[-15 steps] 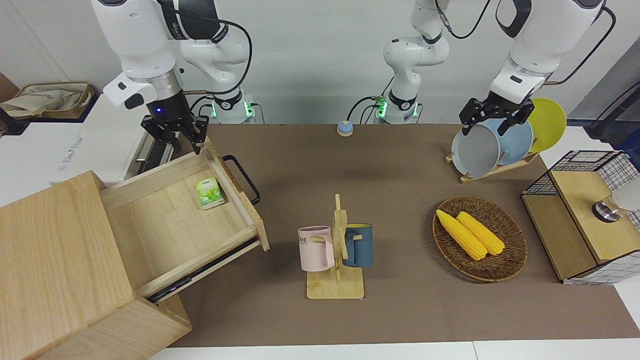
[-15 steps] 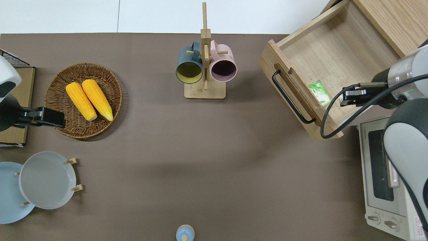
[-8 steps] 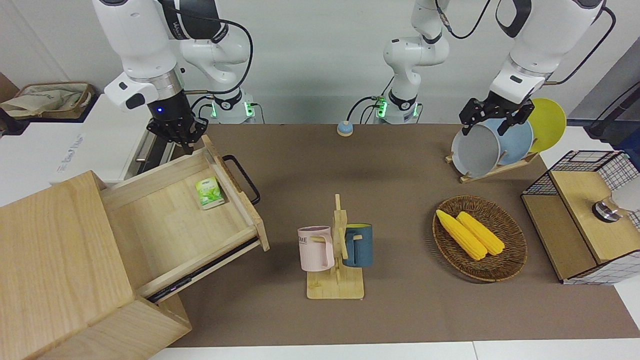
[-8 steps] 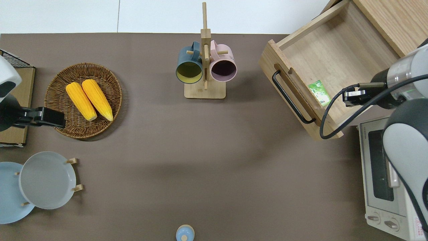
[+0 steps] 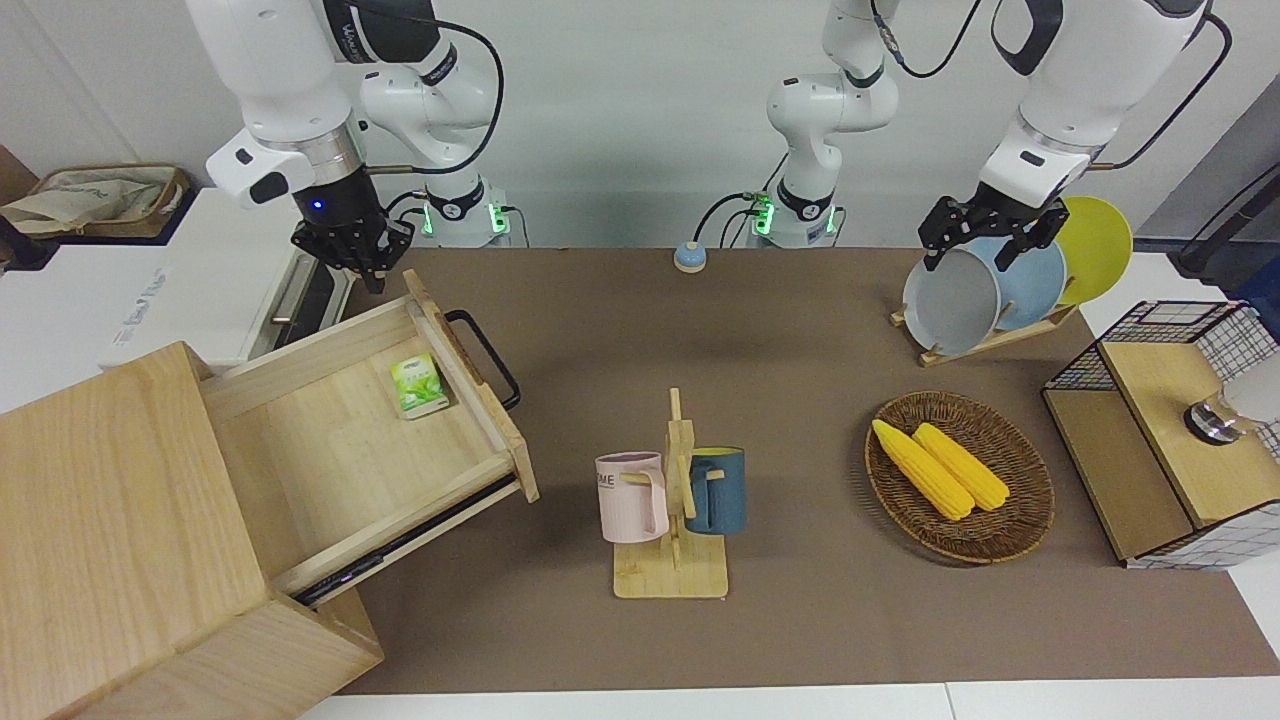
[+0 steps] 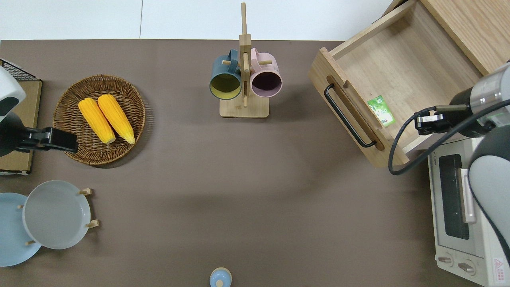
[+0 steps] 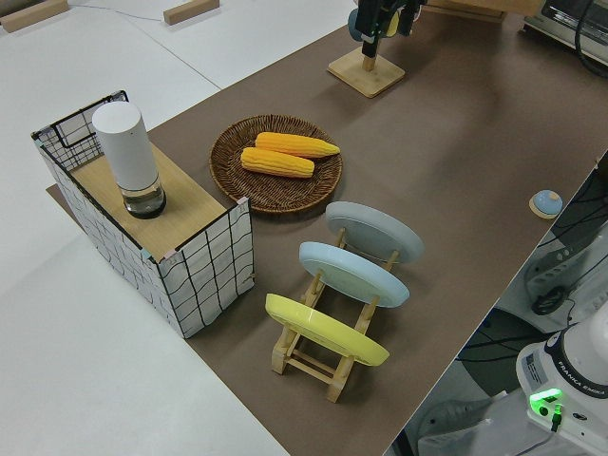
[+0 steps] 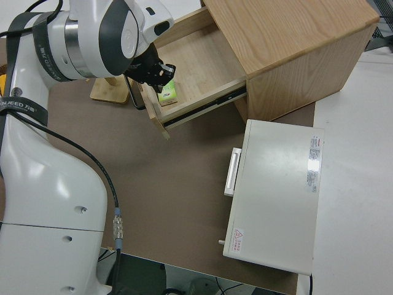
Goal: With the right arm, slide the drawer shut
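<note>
I've got the drawer point(image 5: 350, 440) pulled well out of the pale cabinet point(image 5: 110, 530) at the right arm's end of the table, its black loop handle point(image 6: 348, 117) facing the mug rack point(image 6: 244, 79). A small green packet point(image 6: 381, 111) lies inside, against the front panel. My right gripper point(image 5: 357, 262) hangs over the drawer's side wall nearest the white oven point(image 6: 462, 207), touching nothing; its fingers are closed. Left arm is parked.
</note>
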{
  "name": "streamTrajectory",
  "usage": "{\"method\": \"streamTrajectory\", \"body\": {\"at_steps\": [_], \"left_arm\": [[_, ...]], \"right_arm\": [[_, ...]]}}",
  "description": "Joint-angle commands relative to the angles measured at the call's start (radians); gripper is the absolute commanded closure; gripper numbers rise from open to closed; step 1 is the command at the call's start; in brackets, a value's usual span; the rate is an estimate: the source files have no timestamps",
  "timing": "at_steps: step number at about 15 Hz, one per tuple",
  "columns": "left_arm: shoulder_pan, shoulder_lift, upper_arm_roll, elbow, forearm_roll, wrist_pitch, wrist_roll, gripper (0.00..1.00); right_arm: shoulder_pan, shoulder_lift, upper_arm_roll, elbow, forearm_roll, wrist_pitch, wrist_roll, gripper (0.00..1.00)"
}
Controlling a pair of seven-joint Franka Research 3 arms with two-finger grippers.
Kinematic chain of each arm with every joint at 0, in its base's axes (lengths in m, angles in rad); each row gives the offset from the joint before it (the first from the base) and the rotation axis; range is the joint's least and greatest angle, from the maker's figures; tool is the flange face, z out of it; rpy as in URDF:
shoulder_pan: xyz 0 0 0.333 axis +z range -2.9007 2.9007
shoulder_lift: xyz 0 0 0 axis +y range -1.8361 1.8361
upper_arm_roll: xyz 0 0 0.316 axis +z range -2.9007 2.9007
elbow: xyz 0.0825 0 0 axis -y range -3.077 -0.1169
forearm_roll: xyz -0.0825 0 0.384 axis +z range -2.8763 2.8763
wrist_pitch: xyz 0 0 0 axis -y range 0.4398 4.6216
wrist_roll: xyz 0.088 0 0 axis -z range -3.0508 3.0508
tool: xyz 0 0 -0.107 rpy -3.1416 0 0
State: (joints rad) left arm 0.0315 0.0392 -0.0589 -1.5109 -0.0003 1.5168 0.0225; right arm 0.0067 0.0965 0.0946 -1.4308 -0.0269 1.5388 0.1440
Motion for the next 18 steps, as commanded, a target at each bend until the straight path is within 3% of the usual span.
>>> {"method": "streamTrajectory", "body": {"at_steps": [1,4,10,18], "left_arm": [[0.005,0.011,-0.007,0.026,0.017,-0.02,0.01,0.01],[0.005,0.011,-0.007,0.024,0.017,-0.02,0.01,0.01],[0.005,0.011,-0.007,0.026,0.017,-0.02,0.01,0.01],[0.005,0.011,-0.007,0.024,0.017,-0.02,0.01,0.01]], "right_arm": [[-0.005,-0.041,0.004,-0.002,-0.018,-0.046,-0.009,1.0],[0.001,-0.044,0.011,0.016,-0.016,-0.046,0.025,1.0],[0.077,-0.035,0.013,0.033,-0.024,-0.043,0.233,1.0],[0.203,0.035,0.013,0.033,-0.018,0.01,0.61,1.0]]}}
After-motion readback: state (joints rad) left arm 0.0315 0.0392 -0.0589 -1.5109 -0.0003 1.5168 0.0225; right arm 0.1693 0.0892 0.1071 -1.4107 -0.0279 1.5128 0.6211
